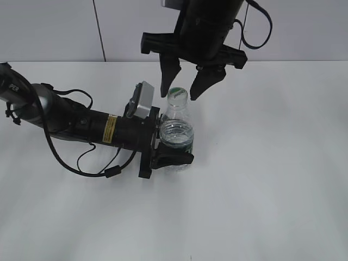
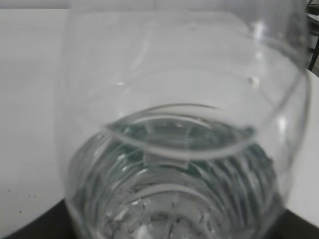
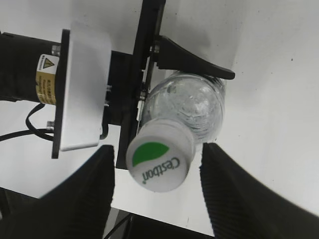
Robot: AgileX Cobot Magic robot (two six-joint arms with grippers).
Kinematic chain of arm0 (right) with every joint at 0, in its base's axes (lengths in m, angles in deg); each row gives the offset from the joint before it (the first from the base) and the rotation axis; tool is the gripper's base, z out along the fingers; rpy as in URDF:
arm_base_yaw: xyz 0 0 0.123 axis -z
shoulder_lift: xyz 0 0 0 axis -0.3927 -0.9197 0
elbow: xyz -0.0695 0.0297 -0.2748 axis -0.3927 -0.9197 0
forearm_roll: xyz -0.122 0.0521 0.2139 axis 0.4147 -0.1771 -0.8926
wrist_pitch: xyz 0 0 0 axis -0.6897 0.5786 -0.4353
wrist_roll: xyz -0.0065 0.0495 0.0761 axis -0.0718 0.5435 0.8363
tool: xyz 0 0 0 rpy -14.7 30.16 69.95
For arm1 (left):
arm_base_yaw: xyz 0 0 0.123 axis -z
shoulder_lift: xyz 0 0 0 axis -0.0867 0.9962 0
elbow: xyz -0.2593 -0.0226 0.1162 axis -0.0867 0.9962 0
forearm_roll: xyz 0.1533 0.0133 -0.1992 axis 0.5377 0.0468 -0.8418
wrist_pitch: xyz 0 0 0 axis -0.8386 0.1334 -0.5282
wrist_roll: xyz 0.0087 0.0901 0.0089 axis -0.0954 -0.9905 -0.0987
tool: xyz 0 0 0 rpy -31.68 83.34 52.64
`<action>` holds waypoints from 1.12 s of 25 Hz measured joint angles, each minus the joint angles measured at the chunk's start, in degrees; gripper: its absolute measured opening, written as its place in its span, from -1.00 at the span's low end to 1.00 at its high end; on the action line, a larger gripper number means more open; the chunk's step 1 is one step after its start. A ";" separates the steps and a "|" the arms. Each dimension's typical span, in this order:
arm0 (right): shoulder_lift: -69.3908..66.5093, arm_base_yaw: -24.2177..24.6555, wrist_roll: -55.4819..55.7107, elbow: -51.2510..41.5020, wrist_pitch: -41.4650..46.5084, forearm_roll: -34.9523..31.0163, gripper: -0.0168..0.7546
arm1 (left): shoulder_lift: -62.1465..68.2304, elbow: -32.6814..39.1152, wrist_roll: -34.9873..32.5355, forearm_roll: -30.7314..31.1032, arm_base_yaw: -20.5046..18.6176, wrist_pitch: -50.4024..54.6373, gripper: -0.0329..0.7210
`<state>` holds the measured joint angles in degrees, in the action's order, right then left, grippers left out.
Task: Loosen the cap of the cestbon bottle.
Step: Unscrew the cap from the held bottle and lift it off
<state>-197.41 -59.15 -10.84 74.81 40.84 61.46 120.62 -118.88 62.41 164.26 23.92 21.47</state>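
With the left gripper [image 1: 173, 149] clamped around the body of the Cestbon bottle [image 1: 176, 133] upright on the white table [image 1: 272, 179], the right gripper [image 1: 185, 84] hangs open and empty astride the cap [image 3: 158, 162]; closing off-centre could tilt the bottle.

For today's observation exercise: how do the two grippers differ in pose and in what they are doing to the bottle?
1. The left gripper lies level along the table; the right gripper hangs from above, pointing down.
2. The left gripper clasps the bottle around its body; the right gripper's fingers straddle the cap with gaps either side.
Shared: both are black, with two fingers.
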 joint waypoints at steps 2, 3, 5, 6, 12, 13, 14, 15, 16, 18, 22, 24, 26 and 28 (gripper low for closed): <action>-0.54 0.00 0.00 0.00 0.00 -0.08 0.13 | 0.00 0.00 0.00 0.00 0.00 0.00 0.17; -0.82 0.00 0.00 0.00 0.00 -0.20 0.13 | 0.00 0.00 0.00 0.00 0.00 0.00 0.17; -1.29 0.00 0.00 0.00 0.00 -0.26 0.13 | 0.00 0.00 0.00 0.00 0.00 0.00 0.17; -1.29 0.00 0.00 0.00 0.00 -0.26 0.13 | 0.00 0.00 0.00 0.00 0.00 0.00 0.17; -1.29 0.00 0.00 0.00 0.00 -0.36 0.08 | 0.00 0.00 0.00 0.00 0.00 0.00 0.17; -1.29 0.00 0.00 0.00 0.00 -0.36 0.05 | 0.00 0.00 0.00 0.00 0.00 0.00 0.17; -1.29 0.00 0.00 0.00 0.00 -0.31 0.02 | 0.00 0.00 0.00 0.00 0.00 0.00 0.17; -1.29 0.00 0.00 0.00 0.00 -0.19 -0.01 | 0.00 0.00 0.00 0.00 0.00 0.00 0.17; -1.29 0.00 0.00 0.00 0.00 -0.13 -0.05 | 0.00 0.00 0.00 0.00 0.00 0.00 0.17; -1.29 0.00 0.00 0.00 0.00 -0.13 -0.12 | 0.00 0.00 0.00 0.00 0.00 0.00 0.17; -1.29 0.00 -0.72 0.00 0.00 -0.08 -0.15 | 0.00 0.00 0.00 0.00 0.00 0.00 0.17; -1.29 0.00 -2.44 0.00 0.00 -0.08 -0.15 | 0.00 0.00 0.00 0.00 0.00 0.00 0.17; -1.29 0.00 -5.42 0.00 0.00 -0.08 -0.15 | 0.00 0.00 0.00 0.00 0.00 0.00 0.17; -1.29 0.00 -10.18 0.00 0.00 -0.08 -0.15 | 0.00 0.00 0.00 0.00 0.00 0.00 0.17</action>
<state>-198.70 -59.15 -21.02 74.81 40.84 61.37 120.62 -118.88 62.41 164.26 23.92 21.47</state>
